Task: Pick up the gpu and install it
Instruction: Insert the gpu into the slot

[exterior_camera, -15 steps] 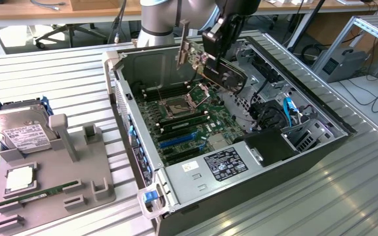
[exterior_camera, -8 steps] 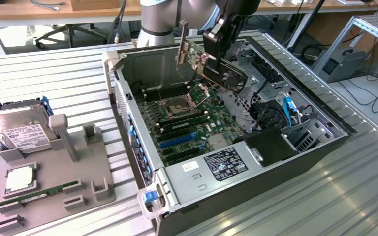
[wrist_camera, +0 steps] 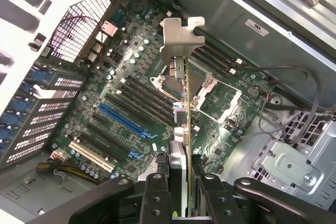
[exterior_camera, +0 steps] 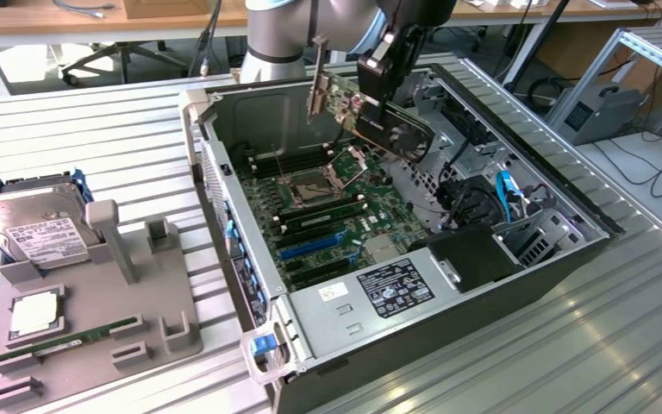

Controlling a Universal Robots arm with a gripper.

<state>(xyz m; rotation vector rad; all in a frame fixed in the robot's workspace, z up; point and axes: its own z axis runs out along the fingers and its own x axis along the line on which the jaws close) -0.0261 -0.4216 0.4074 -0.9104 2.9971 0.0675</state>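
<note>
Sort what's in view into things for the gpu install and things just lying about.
For the job: gpu, held in the gripper above the open computer case; motherboard.
Lying about: hard drive, RAM stick, grey holder.

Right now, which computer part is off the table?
The gpu, gripped above the open case; the hard drive and RAM stick rest on the grey holder.

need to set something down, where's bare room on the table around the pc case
Bare slatted table lies beyond the grey fixture, and a wider stretch on the exterior view's right of the case. Crowded: the fixture with its hard drive, and inside the case, where the hand holds the gpu over the motherboard.
</note>
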